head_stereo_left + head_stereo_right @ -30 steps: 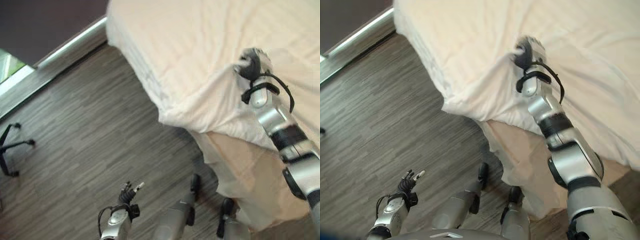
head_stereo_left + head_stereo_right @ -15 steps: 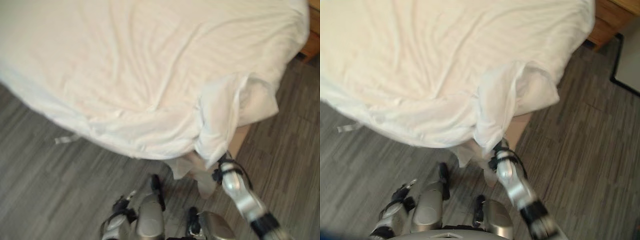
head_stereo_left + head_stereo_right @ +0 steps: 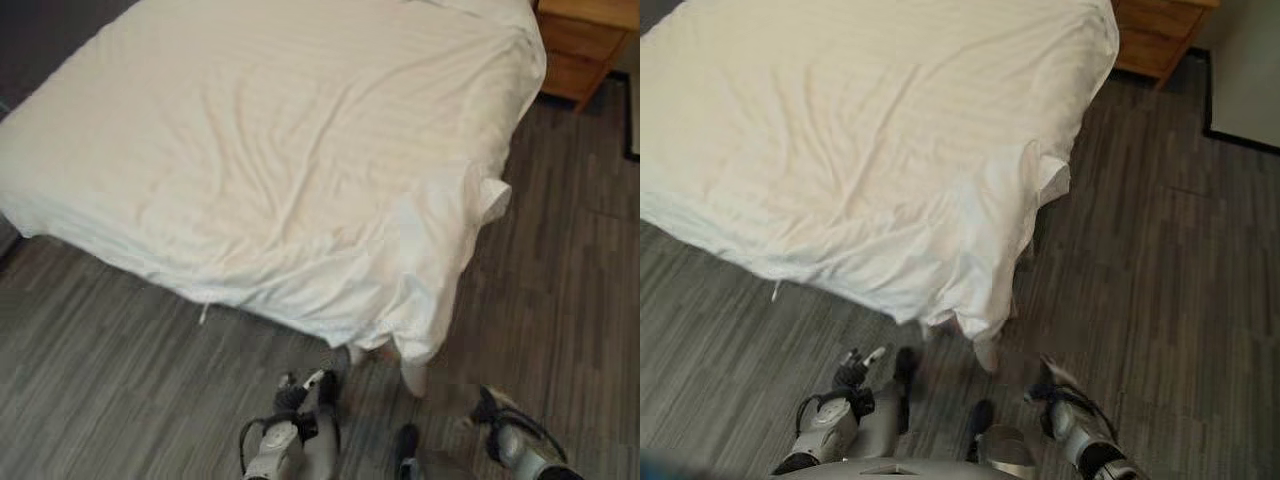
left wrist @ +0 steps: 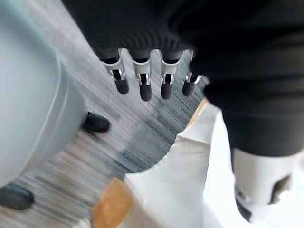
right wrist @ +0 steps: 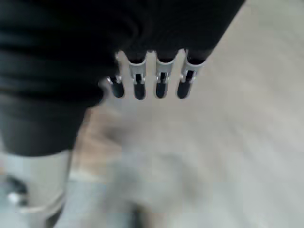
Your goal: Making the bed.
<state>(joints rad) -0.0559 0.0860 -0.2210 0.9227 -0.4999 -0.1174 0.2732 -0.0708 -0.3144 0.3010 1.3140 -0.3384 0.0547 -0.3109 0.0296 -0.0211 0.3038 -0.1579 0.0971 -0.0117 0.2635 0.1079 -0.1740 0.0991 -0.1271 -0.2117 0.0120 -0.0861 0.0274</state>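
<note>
Nearest, at about 6 o'clock in the left eye view, the left hand (image 3: 296, 392) hangs low over the grey plank floor (image 3: 110, 400), its fingers (image 4: 144, 88) straight and spread a little, holding nothing. The right hand (image 3: 490, 408) hangs at about 5 o'clock, also over bare floor; in its own wrist view its fingers (image 5: 160, 89) point out straight and apart, with nothing between them, though that view is smeared, so what lies past them cannot be told.

Just beyond the hands, the near corner of the white duvet (image 3: 290, 160) droops off the bed (image 3: 385, 347) at centre, its lowest fold hanging near the floor and a sliver of tan bed base showing under it. The left wrist view shows that same white corner and tan edge close by the left hand, not touched.

From there the duvet's near edge runs out toward 9 o'clock, and its right edge runs up toward 1 o'clock, with one loose flap sticking out at 3 o'clock. The cover lies spread over the top with shallow wrinkles.

Open floor lies along the right side from 3 to 5 o'clock. Farthest, at 1 o'clock, a wooden nightstand (image 3: 580, 45) stands just beside the bed's far corner.
</note>
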